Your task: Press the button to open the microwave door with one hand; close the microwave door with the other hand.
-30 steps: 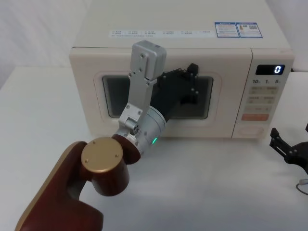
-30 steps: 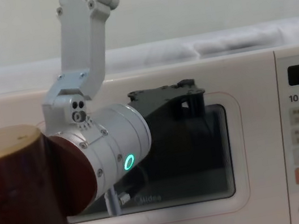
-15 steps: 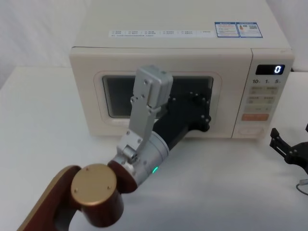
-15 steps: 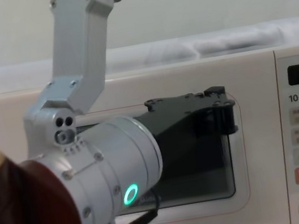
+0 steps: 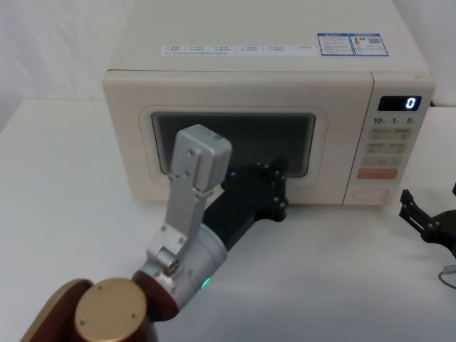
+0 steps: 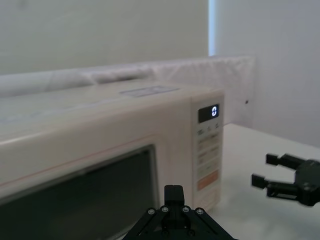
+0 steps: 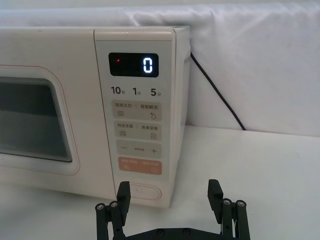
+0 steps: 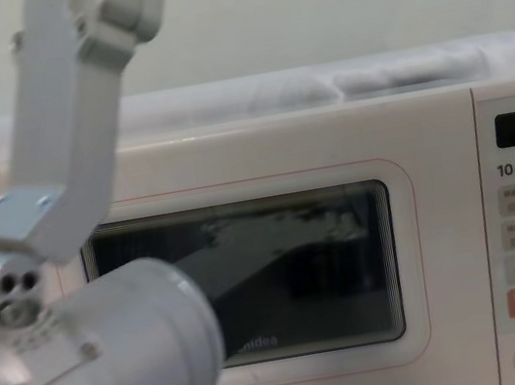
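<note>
The microwave door is flush with the cream body, its dark window and Midea logo facing me. My left gripper hovers low just in front of the door's lower right, a little off it; in the left wrist view its fingers meet in one point, shut and holding nothing. The pill-shaped button sits at the bottom of the control panel, under the orange key. My right gripper stands open on the table side, level with the button and a short way in front of it.
The microwave stands at the back of a white table. A black cable runs down the wall behind its right side. My left arm's grey forearm blocks the lower left of the chest view.
My left gripper has drawn back from the door window, down and toward me. The door stays flush. The right gripper has not moved.
</note>
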Robot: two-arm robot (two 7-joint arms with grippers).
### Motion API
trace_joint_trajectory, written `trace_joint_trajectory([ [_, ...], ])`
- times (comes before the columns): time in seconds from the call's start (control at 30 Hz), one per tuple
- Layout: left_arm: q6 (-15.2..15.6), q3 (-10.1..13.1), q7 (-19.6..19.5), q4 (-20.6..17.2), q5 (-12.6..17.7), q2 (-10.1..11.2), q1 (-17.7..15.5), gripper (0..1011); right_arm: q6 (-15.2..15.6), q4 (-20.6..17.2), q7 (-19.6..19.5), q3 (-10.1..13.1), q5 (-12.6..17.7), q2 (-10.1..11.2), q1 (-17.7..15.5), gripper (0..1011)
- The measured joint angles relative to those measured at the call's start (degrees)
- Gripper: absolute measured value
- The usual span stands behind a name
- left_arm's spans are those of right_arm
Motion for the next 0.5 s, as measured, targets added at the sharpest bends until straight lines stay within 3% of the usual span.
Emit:
trace_joint_trajectory([
  [0.5, -0.3, -6.3, 3.9, -3.7, 3.2, 1.8, 8.0, 0, 0.0, 0.0, 0.0, 0.0, 0.0, 0.0, 0.0, 1002],
])
